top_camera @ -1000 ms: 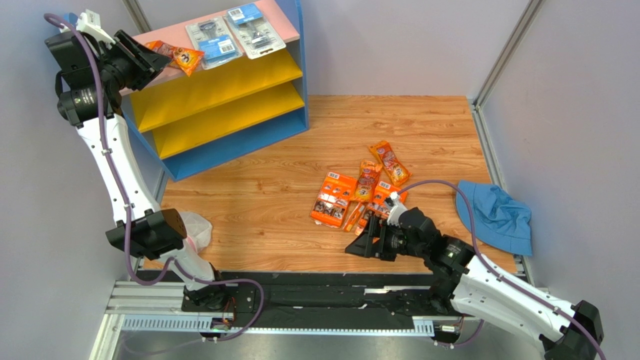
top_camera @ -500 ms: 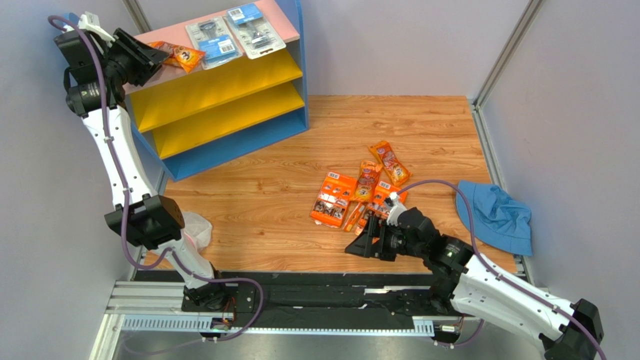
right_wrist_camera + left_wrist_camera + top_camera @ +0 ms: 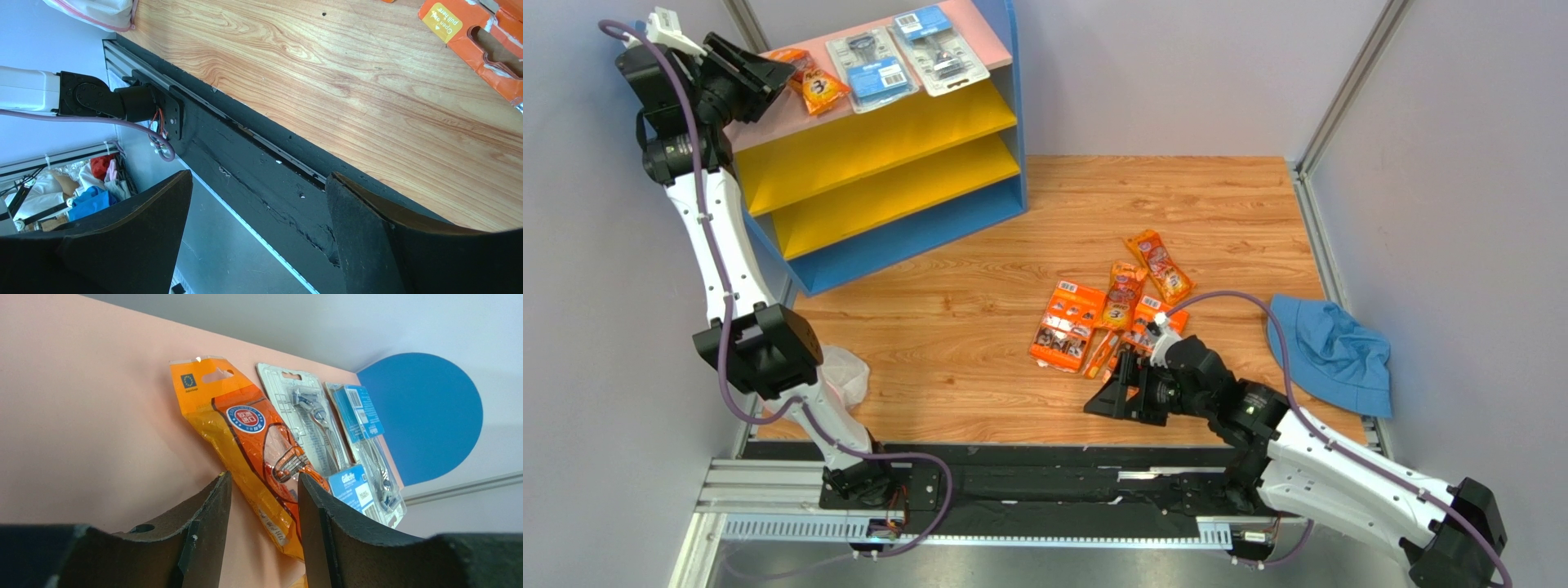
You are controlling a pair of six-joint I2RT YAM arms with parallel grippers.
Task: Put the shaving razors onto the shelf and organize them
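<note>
The shelf (image 3: 891, 233) stands at the far left. On its pink top board (image 3: 979, 34) lie two clear blister packs (image 3: 870, 64) and a small orange bag (image 3: 813, 86). My left gripper (image 3: 759, 74) is at the board's left end, jaws apart, and the bag's near end lies loose between the fingers. The left wrist view shows the bag (image 3: 245, 429) flat on the pink board, with the blister packs (image 3: 319, 429) beside it and the gripper (image 3: 264, 476) open. Several orange razor packs (image 3: 1112, 312) lie in a pile mid-table. My right gripper (image 3: 1112, 402) is open and empty near the front edge, just in front of that pile.
A blue cloth cap (image 3: 1333, 353) lies at the right wall. A white plastic bag (image 3: 844, 374) sits by the left arm. The black mounting rail (image 3: 258, 153) runs under my right gripper (image 3: 259, 177). Both yellow boards (image 3: 879, 147) hold nothing.
My left gripper moved further back along the top board, the orange bag loose between its fingers. The bag now lies flat beside the blister packs. The right arm barely moved.
</note>
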